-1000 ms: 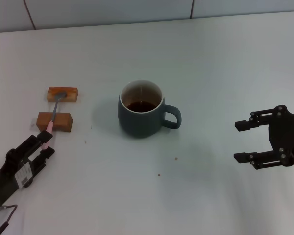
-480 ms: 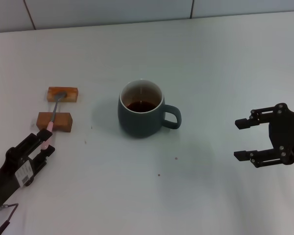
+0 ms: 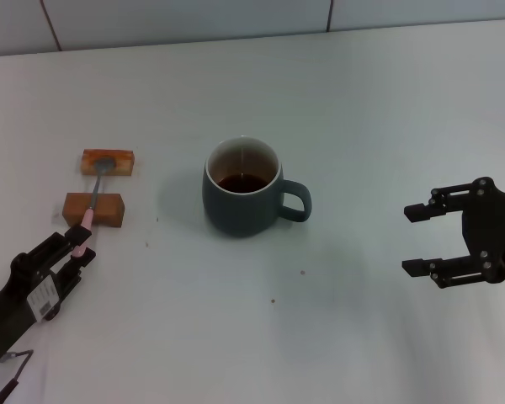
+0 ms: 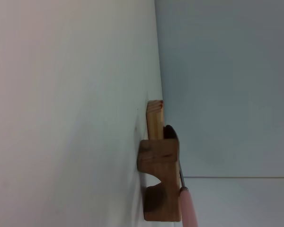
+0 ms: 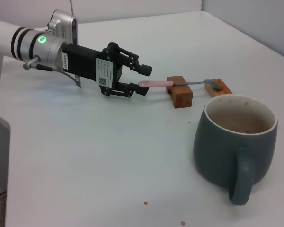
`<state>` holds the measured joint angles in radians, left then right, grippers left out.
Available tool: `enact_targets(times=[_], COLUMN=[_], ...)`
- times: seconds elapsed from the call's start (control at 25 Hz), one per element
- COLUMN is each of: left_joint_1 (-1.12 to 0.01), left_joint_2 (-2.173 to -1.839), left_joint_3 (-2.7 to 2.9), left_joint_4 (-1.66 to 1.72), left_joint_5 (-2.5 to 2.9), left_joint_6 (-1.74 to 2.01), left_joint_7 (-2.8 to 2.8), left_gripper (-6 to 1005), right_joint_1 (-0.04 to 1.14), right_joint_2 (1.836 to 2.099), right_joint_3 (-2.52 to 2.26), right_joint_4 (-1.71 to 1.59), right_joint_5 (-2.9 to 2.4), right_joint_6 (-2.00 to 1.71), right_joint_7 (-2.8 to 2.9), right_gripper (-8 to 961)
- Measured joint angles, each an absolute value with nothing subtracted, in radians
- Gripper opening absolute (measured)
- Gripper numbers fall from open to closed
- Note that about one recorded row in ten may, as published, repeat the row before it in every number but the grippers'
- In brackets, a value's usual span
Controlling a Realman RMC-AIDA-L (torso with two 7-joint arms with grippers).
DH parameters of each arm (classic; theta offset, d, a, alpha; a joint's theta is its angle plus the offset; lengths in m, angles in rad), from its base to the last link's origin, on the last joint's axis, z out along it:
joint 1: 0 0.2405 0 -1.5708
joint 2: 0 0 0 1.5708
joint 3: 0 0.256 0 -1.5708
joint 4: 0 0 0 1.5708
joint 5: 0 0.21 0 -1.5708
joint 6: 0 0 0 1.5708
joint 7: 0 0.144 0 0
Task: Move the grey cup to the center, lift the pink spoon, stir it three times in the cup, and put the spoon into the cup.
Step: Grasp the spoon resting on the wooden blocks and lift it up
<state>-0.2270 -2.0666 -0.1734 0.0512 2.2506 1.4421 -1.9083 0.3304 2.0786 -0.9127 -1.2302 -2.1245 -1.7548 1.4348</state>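
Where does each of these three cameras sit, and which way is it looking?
Head view: high on the robot, looking down at the grey cup; left gripper and right gripper show.
Left wrist view: low beside the table, facing the wooden blocks and pink spoon; no robot parts show.
Right wrist view: from the robot's right, facing cup and left gripper across the table.
All three share blocks and spoon.

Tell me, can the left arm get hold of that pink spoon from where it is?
Probably yes: the left gripper is open around the tip of the pink spoon, which lies across two wooden blocks, nothing between.
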Motion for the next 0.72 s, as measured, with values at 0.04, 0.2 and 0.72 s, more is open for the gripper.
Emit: enact_targets(times=[0.04,0.2,0.72], left_joint_1=[-0.227,-0.226,-0.217], left_joint_2=[-2.066,-2.067,-2.069], left_joint_3=[-0.173,-0.173,-0.17], left_joint_4=[0.051,0.051,0.042], left_joint_5=[2.251,2.252,2.254], left_joint_6=[1.442,1.442,1.429], left_joint_7=[-1.908,-1.908,-1.908], left_gripper=[500,454,441], right_joint_1=[0.33,0.33,0.327], right_joint_2=[2.079,2.079,2.079], right_joint_3=[-0.913,-0.913,-0.913], right_joint_4=[-1.23,-1.23,-1.23], right_joint_5=[-2.125,-2.125,-2.125], right_joint_6=[-1.755,-1.755,-1.755], right_joint_7=[1.435,1.435,1.435], right_gripper=[703,703,703])
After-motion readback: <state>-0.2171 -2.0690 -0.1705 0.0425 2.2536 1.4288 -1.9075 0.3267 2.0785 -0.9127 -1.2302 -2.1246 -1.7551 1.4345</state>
